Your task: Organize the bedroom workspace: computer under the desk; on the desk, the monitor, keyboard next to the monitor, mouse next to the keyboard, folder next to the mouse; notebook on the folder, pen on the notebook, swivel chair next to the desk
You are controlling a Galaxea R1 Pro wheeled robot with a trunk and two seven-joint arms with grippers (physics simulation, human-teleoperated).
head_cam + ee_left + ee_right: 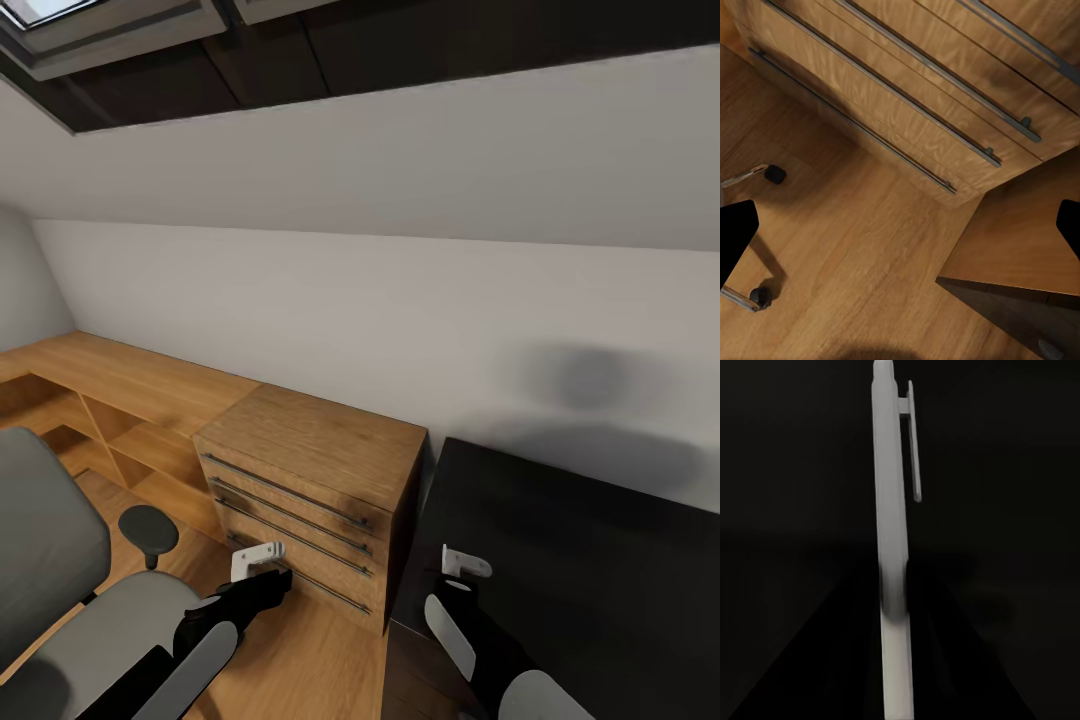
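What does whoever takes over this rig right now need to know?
Left gripper: open, empty, over the floor by the oak drawers.
Right gripper: above the desk, apparently shut on the pen.
Swivel chair: beyond the drawers, apart from the desk.
Done: pen picked up.
Left: pen onto notebook, chair to desk, check the rest.

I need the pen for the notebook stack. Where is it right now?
The pen fills the middle of the right wrist view, close between the right gripper's fingers, above the black desk at the head view's right.
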